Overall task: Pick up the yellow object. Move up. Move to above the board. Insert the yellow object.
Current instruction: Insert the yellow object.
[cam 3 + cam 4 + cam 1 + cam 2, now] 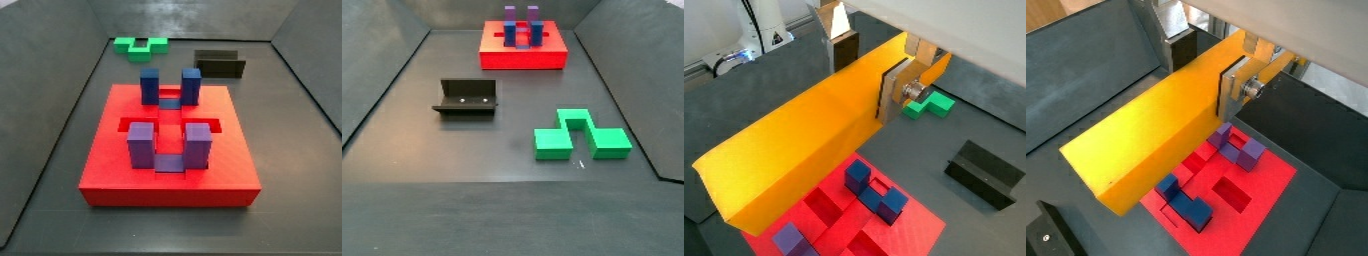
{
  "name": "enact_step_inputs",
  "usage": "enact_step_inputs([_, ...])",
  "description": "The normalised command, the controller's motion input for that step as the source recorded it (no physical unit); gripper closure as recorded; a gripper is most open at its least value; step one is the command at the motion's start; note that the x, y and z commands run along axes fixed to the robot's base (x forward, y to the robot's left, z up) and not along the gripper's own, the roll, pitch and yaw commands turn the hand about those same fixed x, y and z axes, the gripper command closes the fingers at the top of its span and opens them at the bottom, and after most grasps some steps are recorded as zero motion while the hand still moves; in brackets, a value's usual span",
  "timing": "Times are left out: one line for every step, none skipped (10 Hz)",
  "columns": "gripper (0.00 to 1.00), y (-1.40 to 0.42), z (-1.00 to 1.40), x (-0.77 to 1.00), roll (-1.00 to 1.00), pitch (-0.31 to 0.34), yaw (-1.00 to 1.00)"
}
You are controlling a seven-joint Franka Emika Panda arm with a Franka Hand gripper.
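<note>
The yellow object is gripped in the end effector, seen in both wrist views high above the board. It should be lowered squarely, aligned between the blue-purple posts.

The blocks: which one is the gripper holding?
The yellow object. The gripper pinches it above the board, while the green block and the fixture sit on the floor.
</note>
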Motion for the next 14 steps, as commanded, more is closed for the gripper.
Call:
enact_step_inputs([1.0,-0.13,-0.01,0.08,0.06,0.0,0.0])
enact_step_inputs([1.0,-0.24,-0.27,0.27,0.06,-0.026,-0.03])
enact_step_inputs([1.0,-0.21,-0.64,0.72,0.11,-0.036,-0.03])
enact_step_inputs([1.0,-0.05,-0.81,0.69,0.09,-0.053,0.0])
enact_step_inputs([1.0,0.0,-0.97,0.36,0.13,-0.031,0.0])
enact_step_inputs([1.0,-0.06,-1.0,0.25,0.17,0.0,0.0])
enact_step_inputs([1.0,-0.11,-0.77,0.0,0.3,0.0,0.01])
enact_step_inputs([1.0,-0.23,-0.71,0.0,0.34,0.0,0.01])
enact_step_inputs([1.0,-0.25,-0.74,0.0,0.33,0.0,0.02])
enact_step_inputs([1.0,-0.27,-0.76,0.0,0.32,0.0,0.03])
enact_step_inputs([1.0,-0.27,-0.83,0.0,0.26,-0.016,0.06])
enact_step_inputs([1.0,-0.03,-0.6,0.13,0.06,-0.007,0.07])
enact_step_inputs([1.0,0.01,-0.1,0.02,0.09,0.036,0.07])
enact_step_inputs([1.0,0.01,-0.07,0.03,0.04,0.026,0.05])
